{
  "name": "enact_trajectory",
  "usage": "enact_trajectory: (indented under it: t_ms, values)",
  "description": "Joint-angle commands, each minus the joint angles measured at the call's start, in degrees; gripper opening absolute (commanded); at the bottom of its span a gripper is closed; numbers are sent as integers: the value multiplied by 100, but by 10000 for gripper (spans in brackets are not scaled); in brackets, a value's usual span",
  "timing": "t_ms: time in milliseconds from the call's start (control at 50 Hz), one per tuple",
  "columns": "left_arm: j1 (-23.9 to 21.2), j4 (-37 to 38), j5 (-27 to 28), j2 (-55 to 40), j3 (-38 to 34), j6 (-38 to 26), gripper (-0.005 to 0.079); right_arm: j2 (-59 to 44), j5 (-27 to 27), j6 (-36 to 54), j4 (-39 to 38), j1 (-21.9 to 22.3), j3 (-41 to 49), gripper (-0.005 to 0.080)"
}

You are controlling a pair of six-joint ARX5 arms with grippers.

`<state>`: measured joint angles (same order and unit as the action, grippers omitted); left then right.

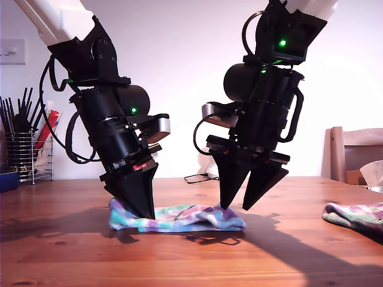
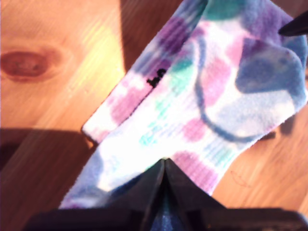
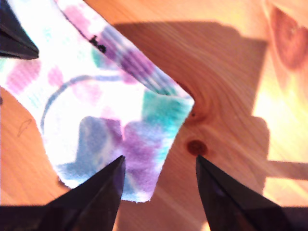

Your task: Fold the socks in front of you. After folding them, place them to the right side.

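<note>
Here, a soft tie-dye fabric sock (image 1: 179,218), white with teal, purple and green blotches, is seen lying on the brown wooden table (image 1: 60,251), doubled over though not yet neatly folded, while a second matching sock (image 1: 356,214) waits well apart from it toward the exterior view's right. My first gripper (image 2: 163,166) is seen with fingers pressed together on the near sock's edge, and my second gripper (image 3: 159,166) is held beside its other end with fingers apart. Small black lettering on the cuff is too blurred to be read.
</note>
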<state>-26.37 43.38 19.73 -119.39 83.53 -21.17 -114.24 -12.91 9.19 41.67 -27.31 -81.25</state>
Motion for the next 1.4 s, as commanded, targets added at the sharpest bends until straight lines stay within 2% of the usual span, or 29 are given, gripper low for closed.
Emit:
enact_trajectory:
  t_ms: [0,180,620,700,780,1000,1200,1380]
  values:
    - [-28,188,-175,-494,-382,-31,-19,-225,-31,-28,20,11,-20,425]
    - [-92,177,-52,-494,-382,-31,-19,-605,-129,-44,140,9,-17,426]
    - [-396,70,-50,-494,-382,-33,-19,-660,-1143,-376,11,4,-17,413]
    - [-415,66,-48,-494,-382,-31,-19,-660,-1228,-518,-52,0,-17,370]
    - [-417,76,-48,-494,-382,-31,-19,-660,-1241,-579,-63,0,-17,288]
    - [-415,83,-50,-494,-382,-31,-19,-664,-1228,-557,-81,-9,-17,-19]
    - [-417,188,-66,-494,-382,-31,-19,-658,-914,-411,133,35,-20,-13]
    - [-411,131,-74,-494,-382,-33,-19,-608,-901,-221,507,138,-24,-13]
